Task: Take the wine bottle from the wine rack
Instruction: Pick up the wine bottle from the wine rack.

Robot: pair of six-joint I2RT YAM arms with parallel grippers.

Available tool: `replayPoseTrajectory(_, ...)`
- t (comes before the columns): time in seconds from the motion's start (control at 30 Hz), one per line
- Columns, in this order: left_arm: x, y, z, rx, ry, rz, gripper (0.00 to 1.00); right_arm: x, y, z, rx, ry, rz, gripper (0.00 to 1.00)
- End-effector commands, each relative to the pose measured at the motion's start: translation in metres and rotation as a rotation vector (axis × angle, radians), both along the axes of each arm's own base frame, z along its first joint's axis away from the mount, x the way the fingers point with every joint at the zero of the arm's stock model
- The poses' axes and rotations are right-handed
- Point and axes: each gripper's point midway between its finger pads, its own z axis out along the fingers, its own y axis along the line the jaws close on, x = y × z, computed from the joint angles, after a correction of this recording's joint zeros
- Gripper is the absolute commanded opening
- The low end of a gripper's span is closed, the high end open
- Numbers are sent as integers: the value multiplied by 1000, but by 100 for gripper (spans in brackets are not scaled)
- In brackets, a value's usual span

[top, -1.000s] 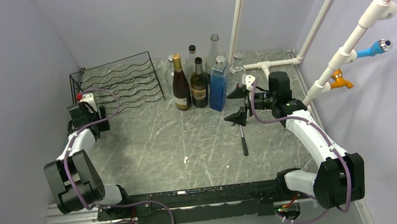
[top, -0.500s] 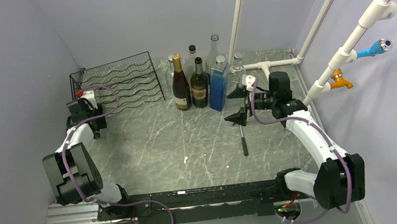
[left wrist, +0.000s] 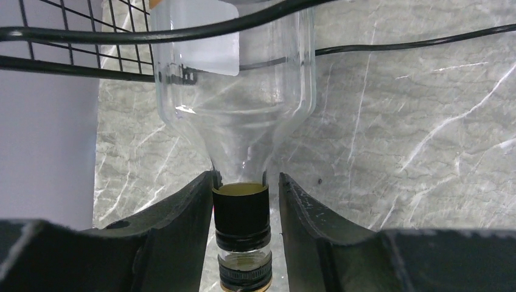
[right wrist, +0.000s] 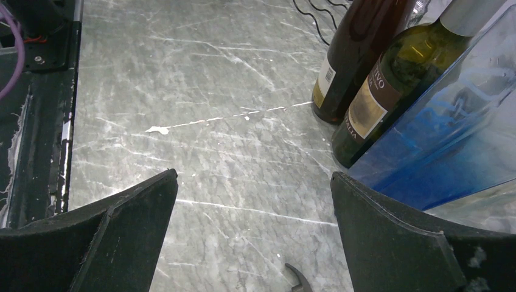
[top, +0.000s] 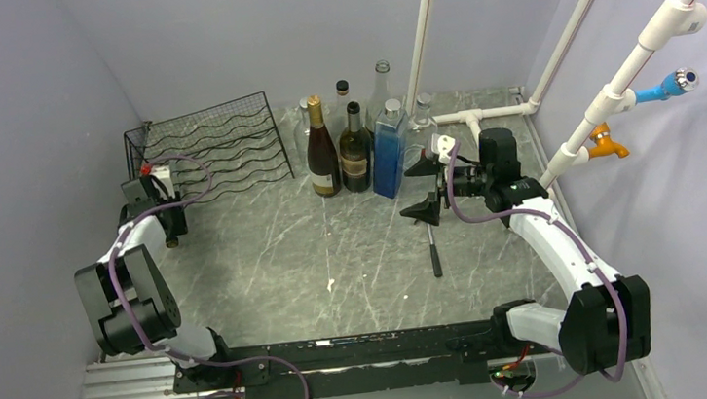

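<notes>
Pale lilac walls on three sides, grey marbled tabletop, white pipes at 1 o'clock, blue fitting and orange fitting at 3 o'clock, even light.

Wine rack, far left, is showing black wire with wavy shelf lines. Wine bottle is showing clear glass, a white label and a black cap. Table is displaying grey marble with white veining. At the far side, brown bottle, green bottle and blue bottle are standing.

Partial "IVO" and "ALIA" on the label of the green bottle
</notes>
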Motion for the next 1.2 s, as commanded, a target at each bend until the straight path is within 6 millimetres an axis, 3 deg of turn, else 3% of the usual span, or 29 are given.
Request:
replayPoseTrajectory(0.0, 10, 6, 10, 19, -3, -4, 48, -3, 2, 17, 10, -72, 22, 100)
replayPoseTrajectory(0.27, 10, 6, 9, 15, 2, -5, 45, -3, 1, 17, 6, -77, 19, 100)
replayPoseTrajectory(0.4, 7, 6, 11, 22, -10, 6, 22, -3, 1, 18, 6, -79, 21, 100)
replayPoseTrajectory(0.63, 0, -2, 13, 26, -5, -10, 1, -4, 1, 19, 6, -84, 23, 100)
replayPoseTrajectory(0.83, -13, -16, 31, 5, -32, -8, 0, -6, 2, 22, 11, -90, 27, 100)
replayPoseTrajectory(1.17, -44, -46, 43, -104, -27, -13, 0, -8, 3, 24, 21, -96, 35, 100)
